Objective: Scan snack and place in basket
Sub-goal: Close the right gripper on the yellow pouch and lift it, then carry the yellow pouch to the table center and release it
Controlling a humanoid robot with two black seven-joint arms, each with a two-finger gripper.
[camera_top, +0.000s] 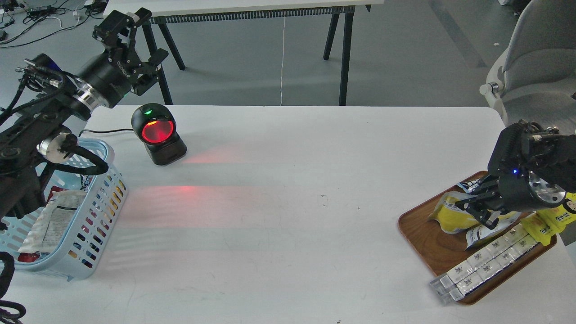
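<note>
The snack (450,218), a yellow pouch with a white band, lies on the brown wooden tray (420,236) at the right, partly under my right gripper. My right gripper (477,212) is down on the tray with its fingers over the pouch's right part. I cannot tell whether they touch it. The light blue slotted basket (105,200) stands at the table's left edge, with a white pouch (56,218) and other packs inside. My left gripper (135,42) is open and empty, held high behind the table's far left corner.
A black barcode scanner (157,134) with a glowing red window stands at the back left and casts red light on the table. The tray also holds a strip of white packets (488,263), yellow packs (546,222) and a bluish bag (472,184). A grey chair (531,58) stands at the far right.
</note>
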